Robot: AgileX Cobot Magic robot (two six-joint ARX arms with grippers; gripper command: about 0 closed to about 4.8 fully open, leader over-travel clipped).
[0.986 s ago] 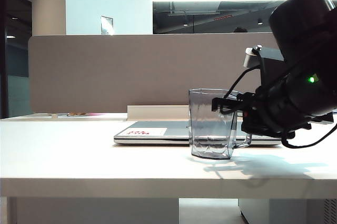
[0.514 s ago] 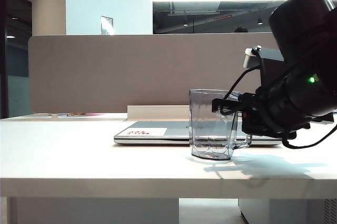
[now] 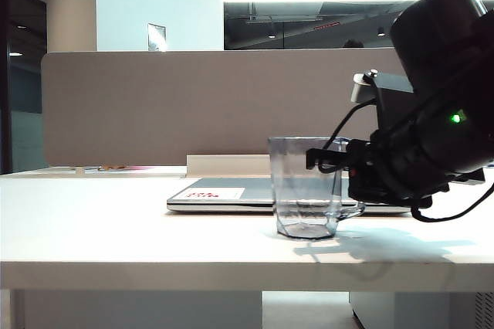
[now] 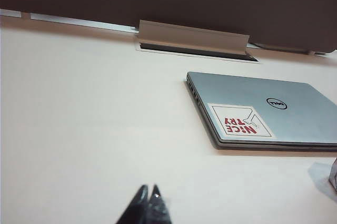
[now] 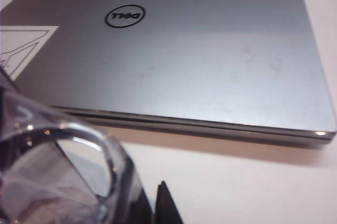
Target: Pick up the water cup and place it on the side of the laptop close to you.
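The water cup [image 3: 304, 190] stands on the table [image 3: 116, 228] before the laptop [image 3: 231, 192], right claw [image 3: 328, 161] beside it.

A: anyone make out the writing on the laptop [image 4: 295, 109]? lid's got a round logo [image 4: 276, 103] in the middle, looks like "DELL" to me

B: yep, Dell badge, shows upside down in both wrist views. and the white sticker [image 4: 240, 120] near the corner says "NICE TRY" in red print, also upside down. that's all I can read
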